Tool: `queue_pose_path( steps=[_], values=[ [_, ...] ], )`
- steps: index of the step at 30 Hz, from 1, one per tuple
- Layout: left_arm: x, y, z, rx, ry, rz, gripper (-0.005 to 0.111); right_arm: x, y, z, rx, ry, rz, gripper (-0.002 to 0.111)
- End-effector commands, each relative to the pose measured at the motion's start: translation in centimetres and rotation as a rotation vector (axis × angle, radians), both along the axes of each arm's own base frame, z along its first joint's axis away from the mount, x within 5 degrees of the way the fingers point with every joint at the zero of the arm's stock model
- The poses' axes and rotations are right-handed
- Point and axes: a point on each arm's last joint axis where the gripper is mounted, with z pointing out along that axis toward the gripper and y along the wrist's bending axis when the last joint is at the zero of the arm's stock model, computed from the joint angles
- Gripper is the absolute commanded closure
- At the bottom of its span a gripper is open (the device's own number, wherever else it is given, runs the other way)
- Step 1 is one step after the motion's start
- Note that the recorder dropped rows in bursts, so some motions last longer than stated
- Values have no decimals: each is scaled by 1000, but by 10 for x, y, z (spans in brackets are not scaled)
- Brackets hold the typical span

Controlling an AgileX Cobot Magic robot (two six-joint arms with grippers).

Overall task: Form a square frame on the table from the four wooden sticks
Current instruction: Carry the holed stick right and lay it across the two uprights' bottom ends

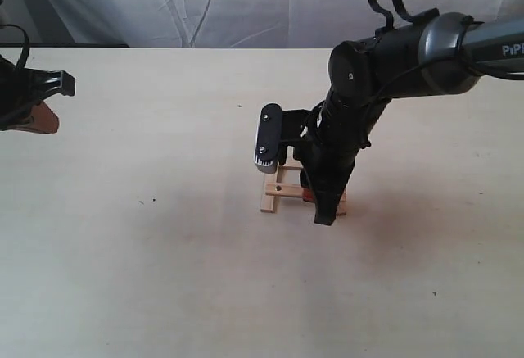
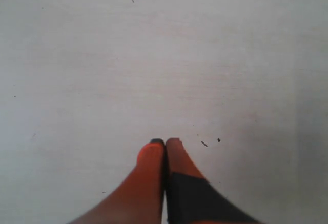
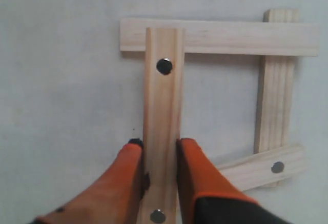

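Orange-fingered, the right gripper (image 3: 161, 149) is grasping one wooden stick (image 3: 164, 101) of the square frame (image 3: 218, 37). The left gripper (image 2: 165, 143) is hovering clenched, empty.

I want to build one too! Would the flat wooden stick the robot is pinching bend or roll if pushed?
The pale flat wooden stick looks straight in the right gripper, so it's probably stiff. Its faces are flat, so it should slide, not roll. It looks thin, likely light, so a nudge could shift the crossing pale stick.
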Motion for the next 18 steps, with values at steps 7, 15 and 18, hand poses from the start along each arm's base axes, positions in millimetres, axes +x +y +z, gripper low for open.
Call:
queue_pose_path(
  steps=[7, 15, 18],
  values=[
    [-1, 1, 2, -1, -24, 12, 107, 1, 0, -1, 7, -12, -1, 70],
    [-1, 1, 2, -1, -24, 12, 107, 1, -1, 9, 17, -35, 1, 69],
    [-1, 0, 3, -12, -29, -4, 107, -1, -2, 23, 42, -48, -49, 69]
  ],
)
